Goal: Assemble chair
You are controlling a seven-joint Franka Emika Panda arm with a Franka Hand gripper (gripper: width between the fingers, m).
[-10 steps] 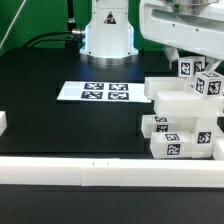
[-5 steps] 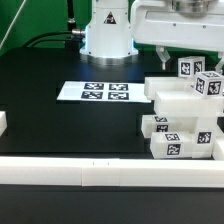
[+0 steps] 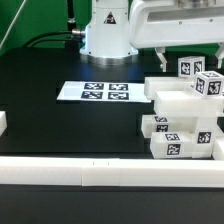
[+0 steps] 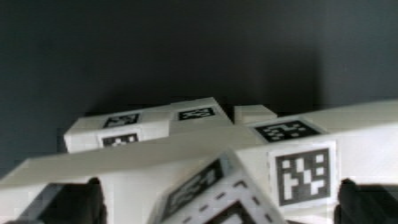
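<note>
Currently the gripper (image 4: 214, 200) stands above the chair (image 3: 185, 115) with its fingers spread wide and nothing held between them: in the wrist view the two dark fingertips (image 4: 71, 200) sit far apart at the edges of the picture, with the white tagged pieces lying below and between them, not clamped. In the exterior view the fingers themselves are visible below the white arm body at the top edge.

Change noted: over the last second the gripper has turned and opened wider, hardly rising. One second ago its lower end hung close over the tagged cubes (image 3: 200, 75) at the top of the assembly; half a second ago it was hardly higher; now it is still close to them. The chair has not shifted in that time. Judgement: a part has been let go and the gripper is turning and opening almost in place, so this placement appears complete.

The chair sits on the black desk (image 3: 60, 125) at the exterior view's right, just behind the long white border rail (image 3: 90, 170). It reads as a blocky stack: a slab in the middle, tagged cubes above, further tagged blocks below. Whether each joint is fully seated cannot be told.

The marker board (image 3: 93, 92) lies flat, well apart from the chair, towards the exterior view's left. No loose furniture part is plainly visible.
</note>
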